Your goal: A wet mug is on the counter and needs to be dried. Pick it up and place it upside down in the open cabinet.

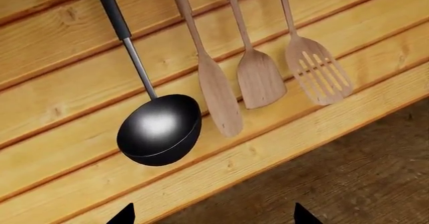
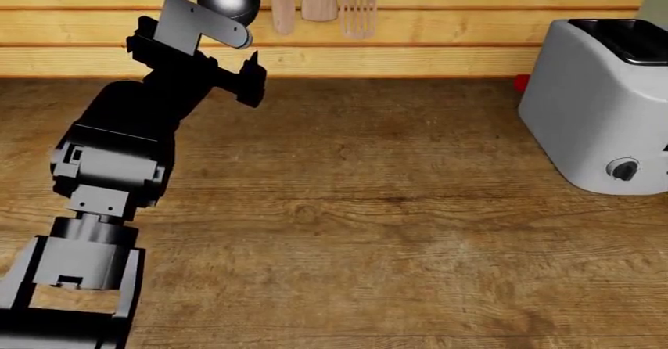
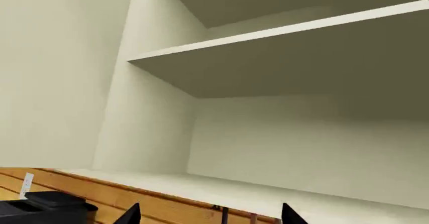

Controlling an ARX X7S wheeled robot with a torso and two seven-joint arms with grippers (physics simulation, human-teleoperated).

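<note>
The mug is out of view in every frame. The brown wood-grain counter (image 2: 365, 208) spreads across the head view. My left gripper (image 2: 249, 79) is raised over the counter's back edge, close to the plank wall. In the left wrist view my left gripper (image 1: 214, 215) is open, with only wall and counter (image 1: 348, 184) between its tips. My right gripper (image 3: 211, 215) does not show in the head view. It is open and empty, facing the open cabinet (image 3: 234, 189) with its cream shelf (image 3: 282, 33).
A black ladle (image 1: 159, 128), two wooden spatulas (image 1: 258, 78) and a slotted turner (image 1: 318, 73) hang on the yellow plank wall (image 2: 418, 28). A big white-grey toaster (image 2: 600, 106) stands at the counter's right, a small red thing (image 2: 518, 83) behind it.
</note>
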